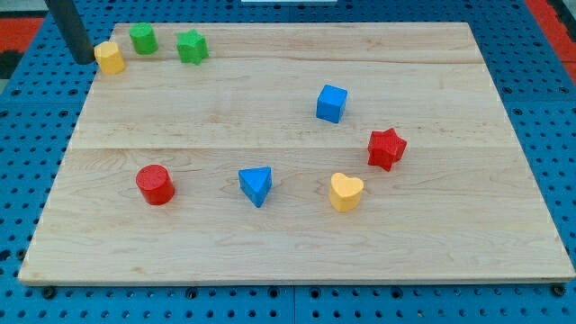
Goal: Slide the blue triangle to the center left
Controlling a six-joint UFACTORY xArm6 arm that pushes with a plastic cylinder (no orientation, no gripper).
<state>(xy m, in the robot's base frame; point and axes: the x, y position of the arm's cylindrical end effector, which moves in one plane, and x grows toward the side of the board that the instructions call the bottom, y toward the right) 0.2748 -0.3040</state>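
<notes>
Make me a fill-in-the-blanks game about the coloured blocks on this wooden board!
1. My tip is at the view's top left, right beside the ____ block.
2. The blue triangle sits between the red cylinder and the yellow ____.
3. The red star lies to the view's lower right of the blue ____.
4. Near the view's top left stand two blocks coloured ____.

Missing words: yellow; heart; cube; green

Bright even light, soft short shadows, sharp focus.
</notes>
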